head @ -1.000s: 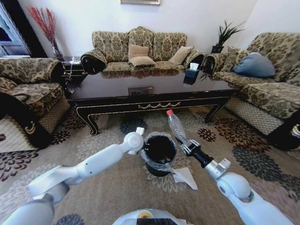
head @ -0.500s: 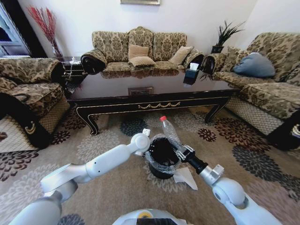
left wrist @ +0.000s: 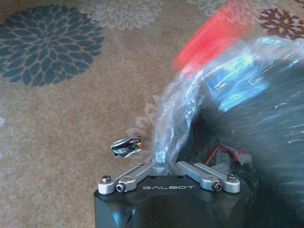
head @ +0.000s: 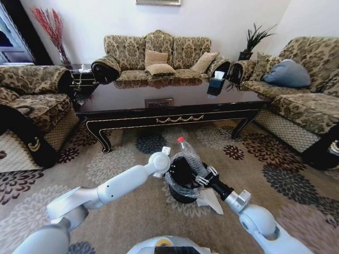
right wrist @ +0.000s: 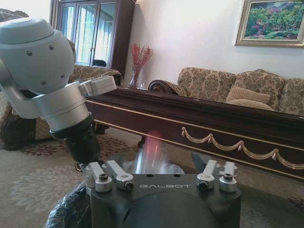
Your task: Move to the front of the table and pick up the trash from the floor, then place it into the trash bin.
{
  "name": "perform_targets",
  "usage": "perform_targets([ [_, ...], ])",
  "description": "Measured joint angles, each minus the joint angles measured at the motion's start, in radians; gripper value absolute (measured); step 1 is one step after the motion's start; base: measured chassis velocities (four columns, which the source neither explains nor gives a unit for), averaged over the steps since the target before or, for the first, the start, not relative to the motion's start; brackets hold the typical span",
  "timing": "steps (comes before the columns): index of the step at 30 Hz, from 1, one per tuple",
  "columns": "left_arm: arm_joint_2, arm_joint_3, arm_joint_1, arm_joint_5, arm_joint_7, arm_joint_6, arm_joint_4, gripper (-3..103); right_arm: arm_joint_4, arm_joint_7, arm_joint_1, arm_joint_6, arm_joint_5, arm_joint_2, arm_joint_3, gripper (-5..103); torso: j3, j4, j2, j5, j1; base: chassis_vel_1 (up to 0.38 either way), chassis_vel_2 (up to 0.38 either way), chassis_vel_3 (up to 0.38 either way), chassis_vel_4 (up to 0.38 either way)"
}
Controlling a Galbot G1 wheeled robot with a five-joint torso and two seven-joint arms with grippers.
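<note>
The trash bin (head: 183,191), black with a clear bag over its rim, stands on the carpet in front of the table (head: 175,117). My left gripper (head: 169,165) is at the bin's near-left rim, shut on a fold of the bag liner (left wrist: 167,124). My right gripper (head: 204,177) is opening around a clear plastic bottle (head: 189,155) with a red cap, tilted over the bin's mouth. In the right wrist view the bottle (right wrist: 149,153) rises between the fingers, with the table (right wrist: 213,124) behind it. A crumpled white paper (head: 211,201) lies on the carpet right of the bin.
Sofas stand left, right and behind the table. A tissue box (head: 216,83) sits on the tabletop. A small dark scrap (left wrist: 126,146) lies on the carpet by the bin, and a red piece (left wrist: 229,153) lies inside it. Open carpet lies left of the bin.
My right gripper has carried the bottle left and down, from beside the bin to over its mouth. My left gripper has shifted slightly right along the rim.
</note>
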Motion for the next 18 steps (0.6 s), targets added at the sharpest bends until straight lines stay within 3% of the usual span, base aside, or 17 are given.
perform_targets([
  [3,0.023,-0.017,0.023,0.005,-0.001,0.0,-0.019,0,-0.005,0.001,0.002,0.0,-0.001,0.002,-0.004,98,0.0,-0.0001,0.0,0.0,0.0,0.0,0.0,0.0,0.0],
  [10,0.053,-0.049,0.054,0.009,-0.001,0.0,-0.038,0,-0.008,0.009,0.001,0.0,0.002,0.001,0.01,100,0.0,0.0,0.0,0.0,0.0,0.0,0.0,0.0,0.0],
  [18,0.123,-0.162,0.139,0.005,0.003,0.0,-0.06,0,-0.055,0.034,0.014,-0.009,0.088,0.001,0.093,100,0.0,0.0003,0.0,0.0,0.0,0.0,0.0,0.0,0.0],
])
